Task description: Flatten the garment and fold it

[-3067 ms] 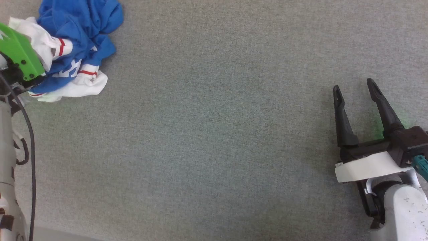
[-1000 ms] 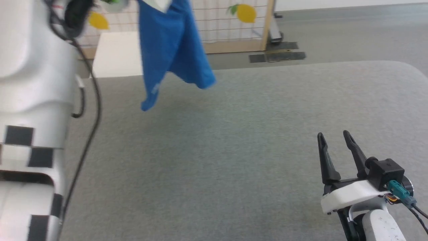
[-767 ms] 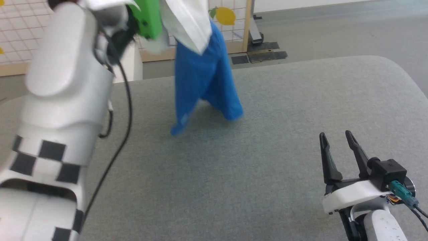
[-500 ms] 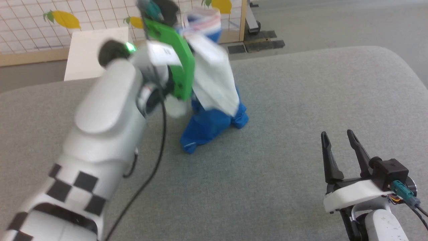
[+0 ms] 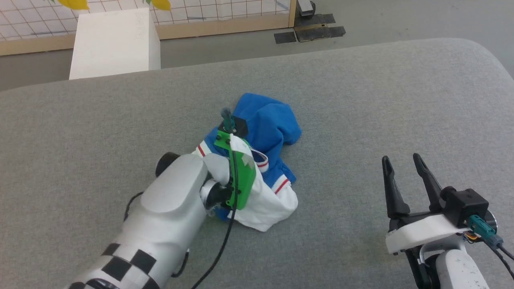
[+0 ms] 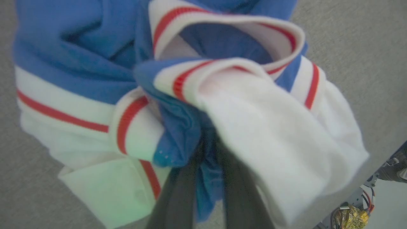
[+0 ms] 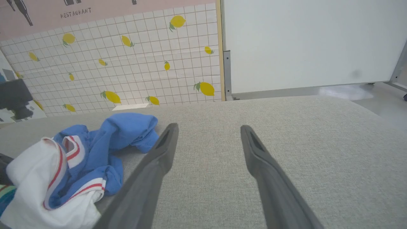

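Overall light: bright, even and diffuse.
Shadows: faint and soft-edged on the grey surface (image 5: 361, 100) beside the garment (image 5: 269, 120).
Left wrist focus: cloth just beyond the jaws soft; left fingers (image 6: 178, 197) smeared dark.
Colour cast: green tint on white cloth left of those jaws.
Right wrist focus: right fingers (image 7: 149, 178) blurred near the lens; wall grid (image 7: 127, 73) beyond them bows.
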Motion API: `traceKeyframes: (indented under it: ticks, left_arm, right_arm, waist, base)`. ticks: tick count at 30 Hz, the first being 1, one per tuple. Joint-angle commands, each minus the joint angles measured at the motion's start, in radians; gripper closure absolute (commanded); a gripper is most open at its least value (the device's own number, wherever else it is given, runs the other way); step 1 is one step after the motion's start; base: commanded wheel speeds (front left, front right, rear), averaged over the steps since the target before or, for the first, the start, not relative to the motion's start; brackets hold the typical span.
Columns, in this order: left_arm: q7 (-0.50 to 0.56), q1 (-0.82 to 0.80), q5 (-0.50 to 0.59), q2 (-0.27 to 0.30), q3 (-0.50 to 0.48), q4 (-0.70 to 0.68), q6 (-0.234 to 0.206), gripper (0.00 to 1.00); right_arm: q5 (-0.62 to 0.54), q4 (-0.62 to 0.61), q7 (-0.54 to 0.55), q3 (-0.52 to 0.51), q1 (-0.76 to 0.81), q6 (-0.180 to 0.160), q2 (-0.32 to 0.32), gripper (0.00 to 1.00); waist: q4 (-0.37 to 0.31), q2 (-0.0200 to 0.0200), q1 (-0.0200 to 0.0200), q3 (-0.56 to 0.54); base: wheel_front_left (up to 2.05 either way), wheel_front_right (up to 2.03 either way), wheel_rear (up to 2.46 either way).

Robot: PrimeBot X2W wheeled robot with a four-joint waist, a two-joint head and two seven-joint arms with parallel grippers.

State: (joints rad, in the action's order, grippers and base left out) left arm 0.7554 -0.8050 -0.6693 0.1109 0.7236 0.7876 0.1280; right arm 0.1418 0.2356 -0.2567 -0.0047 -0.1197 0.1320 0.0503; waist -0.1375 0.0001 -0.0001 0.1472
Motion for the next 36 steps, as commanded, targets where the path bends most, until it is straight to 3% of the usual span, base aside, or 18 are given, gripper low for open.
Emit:
traceKeyframes:
  ticks: [1, 2, 3, 10, 18, 26, 36]
  left_arm:
    - [0.012, 0.026, -0.013, -0.010, 0.003, 0.006, -0.001, 0.87]
    - [0.017, 0.027, -0.024, -0.015, 0.000, 0.004, -0.001, 0.16]
    - [0.017, 0.027, -0.032, -0.018, -0.006, 0.002, -0.003, 0.00]
    - [0.009, 0.010, -0.101, -0.022, -0.069, -0.035, -0.018, 0.00]
    - [-0.051, -0.007, -0.185, 0.034, -0.200, -0.131, -0.061, 0.00]
    - [-0.385, 0.011, -0.213, 0.094, -0.395, -0.278, -0.091, 0.00]
    - [-0.819, 0.167, -0.047, 0.204, -0.468, -0.388, -0.107, 0.00]
  right_arm:
    - [0.007, -0.004, -0.005, 0.001, -0.005, -0.001, 0.000, 0.00]
    - [0.007, -0.004, -0.005, -0.001, -0.004, -0.001, 0.000, 0.00]
    - [0.007, -0.003, -0.005, -0.001, -0.002, -0.001, 0.000, 0.00]
    - [0.006, 0.008, -0.005, -0.003, 0.008, -0.001, 0.000, 0.00]
    - [0.002, 0.018, -0.005, -0.007, 0.036, -0.001, 0.000, 0.00]
    - [-0.005, 0.019, -0.005, -0.019, 0.049, -0.001, 0.000, 0.00]
    - [0.000, 0.011, -0.005, -0.034, 0.061, -0.001, 0.000, 0.00]
  waist:
    - [0.003, -0.0001, 0.0001, 0.001]
    - [0.007, -0.0001, 0.0001, 0.000]
    - [0.009, -0.0001, 0.0001, -0.002]
    - [0.037, -0.0001, 0.0001, -0.048]
    - [0.084, -0.0001, 0.0001, -0.111]
    - [0.119, -0.0001, 0.0001, -0.146]
    - [0.131, -0.0001, 0.0001, -0.166]
  base:
    - [0.00, 0.00, 0.00]
    - [0.00, 0.00, 0.00]
    - [0.00, 0.00, 0.00]
    - [0.00, 0.00, 0.00]
    - [0.00, 0.00, 0.00]
    - [0.00, 0.00, 0.00]
    - [0.00, 0.00, 0.00]
